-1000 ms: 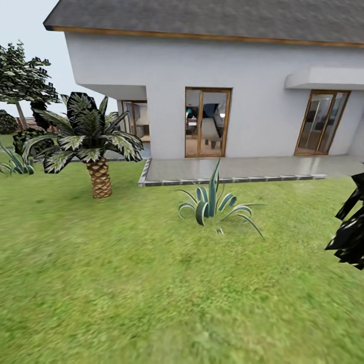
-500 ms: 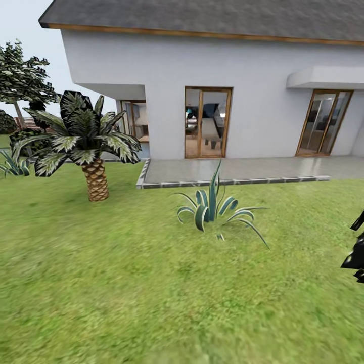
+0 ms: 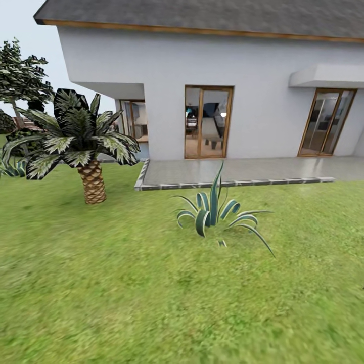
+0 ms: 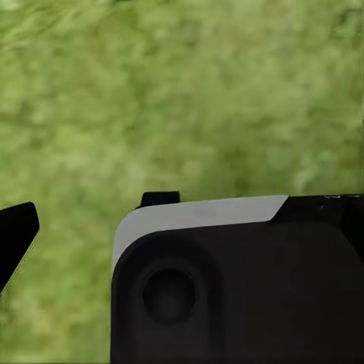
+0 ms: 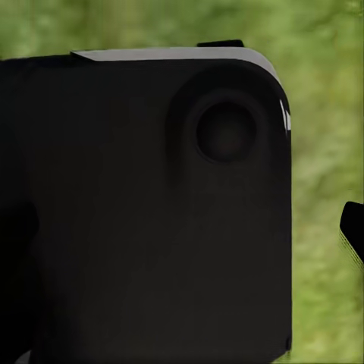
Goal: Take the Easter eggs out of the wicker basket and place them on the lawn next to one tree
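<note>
Wide lawn (image 3: 151,303) up to the patio (image 3: 227,172); left claw (image 4: 15,235), right claw (image 5: 353,227), grip states untellable.

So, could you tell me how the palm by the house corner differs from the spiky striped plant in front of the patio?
The palm stands on a scaly brown trunk; the spiky plant has none and sprouts straight from the lawn. The palm's fronds are broad and drooping, the spiky plant's leaves narrow and mostly arching outward. Both are dark green with pale markings.
</note>
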